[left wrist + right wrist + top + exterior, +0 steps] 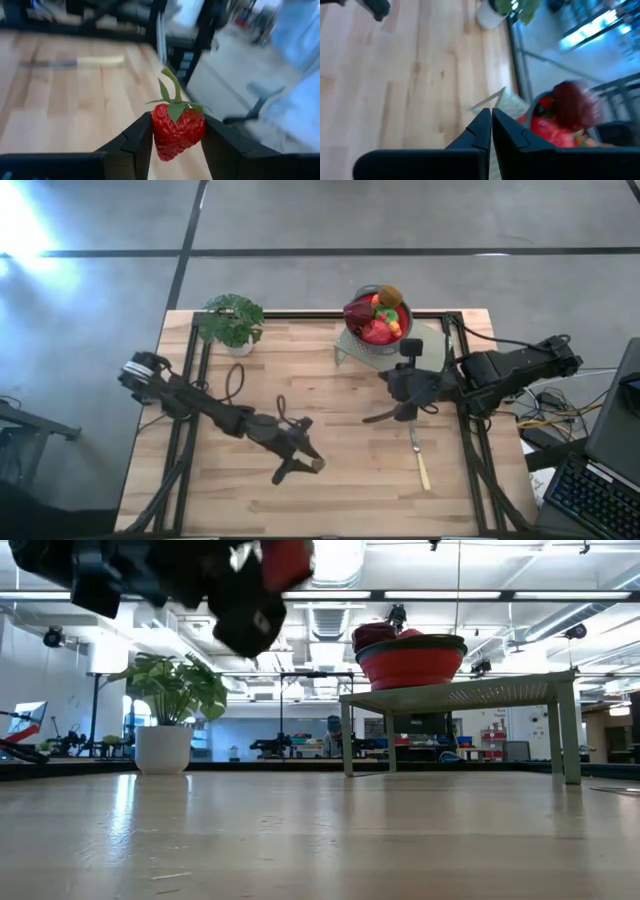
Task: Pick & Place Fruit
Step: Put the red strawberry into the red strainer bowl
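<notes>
A small red strawberry (176,131) with green leaves and a stem sits between the fingers of my left gripper (175,145), above the table's near middle (302,467). In the low view it shows red (286,560) at that gripper's tip, high over the wood. A red bowl (352,332) heaped with fruit (378,320) stands on a pale green stand (460,695) at the far right. My right gripper (491,120) hangs shut and empty in front of the bowl (372,419). My left gripper pinches the strawberry's two sides (156,131) between its two fingers. The fingers run nearly level, pointing toward the table's right edge. The strawberry is lifted clear of the table, with its stem (174,85) sticking up above the fingers.
A potted leafy plant (232,320) stands at the far left. A slim pale-handled knife (420,460) lies on the wood near the right edge. A black frame (190,380) runs along the table's sides. Bare wood lies between the arms.
</notes>
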You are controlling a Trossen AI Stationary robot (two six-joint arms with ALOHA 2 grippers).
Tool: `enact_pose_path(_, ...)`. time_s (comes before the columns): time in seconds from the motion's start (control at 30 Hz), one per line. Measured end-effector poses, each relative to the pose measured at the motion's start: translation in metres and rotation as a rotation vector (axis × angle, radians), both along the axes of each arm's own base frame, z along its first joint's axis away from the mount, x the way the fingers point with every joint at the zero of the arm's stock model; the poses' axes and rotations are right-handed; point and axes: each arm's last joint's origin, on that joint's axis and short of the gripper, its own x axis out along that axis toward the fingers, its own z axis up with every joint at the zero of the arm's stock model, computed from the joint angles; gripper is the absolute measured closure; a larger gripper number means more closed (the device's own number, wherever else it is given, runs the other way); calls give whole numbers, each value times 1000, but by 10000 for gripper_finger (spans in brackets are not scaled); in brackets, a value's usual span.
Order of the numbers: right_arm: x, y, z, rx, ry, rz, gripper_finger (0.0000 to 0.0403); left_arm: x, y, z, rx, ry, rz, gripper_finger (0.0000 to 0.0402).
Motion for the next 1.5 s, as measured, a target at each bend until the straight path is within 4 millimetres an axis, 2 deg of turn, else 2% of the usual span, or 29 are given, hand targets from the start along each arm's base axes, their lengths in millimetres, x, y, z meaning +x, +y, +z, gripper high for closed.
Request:
enact_pose_path(0.2,2,11,8,-167,-58,39,394,-7,5,16,-77,-136,15,250)
enact_pose_path(0.37,8,32,9,-262,-104,98,394,-8,7,30,-124,-199,23,250)
enact_pose_path(0.53,19,57,-5,-403,-63,123,394,-10,8,40,-177,-213,52,250)
enact_pose_path(0.77,39,85,-37,-544,6,103,394,-10,10,40,-193,-209,83,250)
enact_pose_path(1.0,49,101,-50,-447,-72,57,391,-10,10,39,-208,-201,88,250)
enact_pose_path(1.17,50,114,-46,-393,-134,88,354,-9,11,40,-221,-203,140,250)
enact_pose_path(1.5,42,143,-34,-285,-201,227,219,-10,14,48,-227,-305,215,250)
